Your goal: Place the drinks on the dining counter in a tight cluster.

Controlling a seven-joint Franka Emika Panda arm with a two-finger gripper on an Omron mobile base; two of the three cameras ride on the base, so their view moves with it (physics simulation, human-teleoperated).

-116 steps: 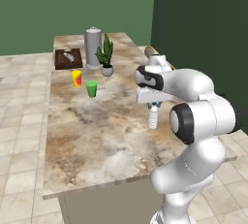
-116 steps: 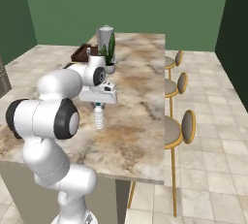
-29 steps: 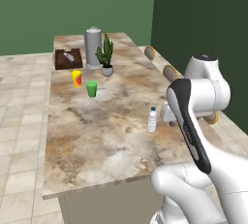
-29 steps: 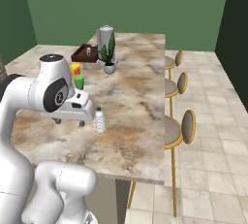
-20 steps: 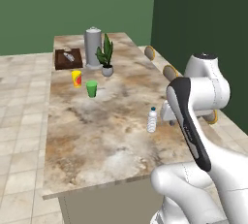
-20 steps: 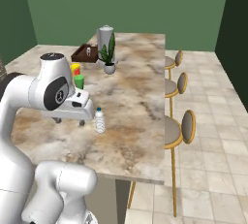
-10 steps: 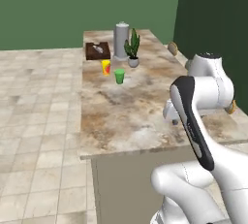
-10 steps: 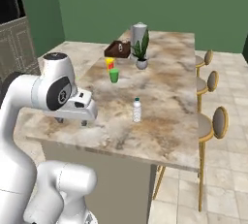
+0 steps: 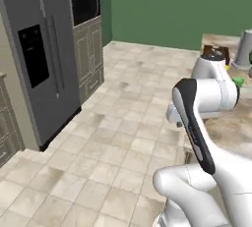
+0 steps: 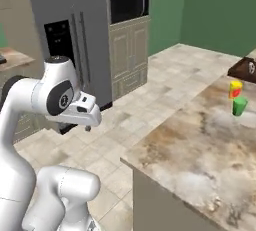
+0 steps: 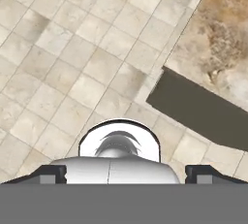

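Pincer (image 11: 124, 172) jaws apart and empty over floor tiles, arm tucked, likely for travel to the next drink; dining desk (image 10: 200, 160) at 3 o'clock carries green cup (image 10: 239, 106), none of the drinks in view.

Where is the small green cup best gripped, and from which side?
Grip the green cup across its side wall near mid-height, coming from above. It stands upright on the dining counter, and the yellow-and-red cup stands close behind it, so jaws closing on its two free flanks should probably clear that neighbour.
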